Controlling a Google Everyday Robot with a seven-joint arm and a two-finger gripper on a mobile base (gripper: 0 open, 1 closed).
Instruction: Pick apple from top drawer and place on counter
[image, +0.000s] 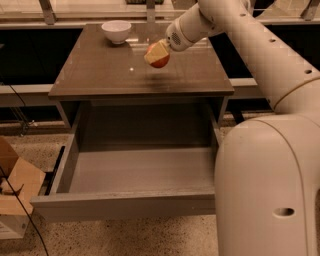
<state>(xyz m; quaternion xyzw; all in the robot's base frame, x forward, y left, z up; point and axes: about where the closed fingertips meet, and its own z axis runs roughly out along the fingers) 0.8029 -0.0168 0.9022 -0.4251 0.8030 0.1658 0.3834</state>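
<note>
So the gripper (156, 52) has its jaws pinching the apple (161, 62), hanging just above the counter (95, 75) around the middle, a bit toward the near edge; the top drawer (140, 172) is open. Looks like the placing step to me. Next it needs a straight lowering and a gentle release so the apple doesn't roll.

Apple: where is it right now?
In the camera view the apple sits in the gripper, held over the middle of the counter, right of and nearer than the white bowl; it is out of the top drawer.

Dim; hand (158, 54) above counter (100, 75) casts shadow
</note>
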